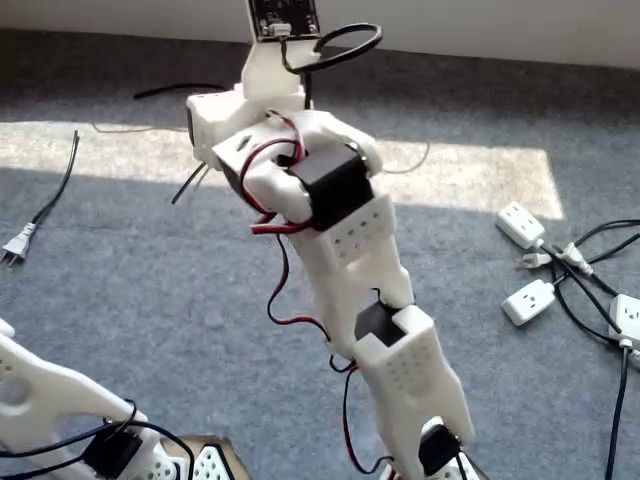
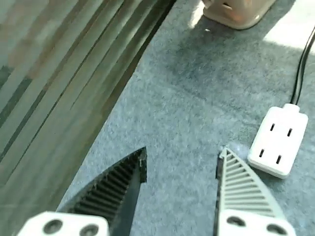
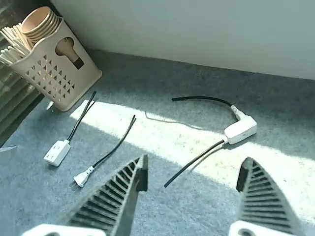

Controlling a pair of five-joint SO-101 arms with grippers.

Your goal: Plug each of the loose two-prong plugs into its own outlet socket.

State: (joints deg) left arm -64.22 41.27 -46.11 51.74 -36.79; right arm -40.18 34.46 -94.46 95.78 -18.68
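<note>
Left tool [image 2: 182, 157] gapes wide beside an outlet block [image 2: 277, 142]; right tool [image 3: 195, 167] wide, basket [image 3: 59, 78] beyond.

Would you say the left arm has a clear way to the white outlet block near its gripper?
Probably yes: the left gripper is open, and the outlet block lies right beside it on bare carpet, with nothing over it.

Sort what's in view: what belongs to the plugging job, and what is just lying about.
For the job:
- loose two-prong plug on its black cord
- outlet socket near the basket
- another outlet socket on the carpet, in the high view

Just lying about:
- basket
- paper cups stacked in it
- wooden sticks in it
</note>
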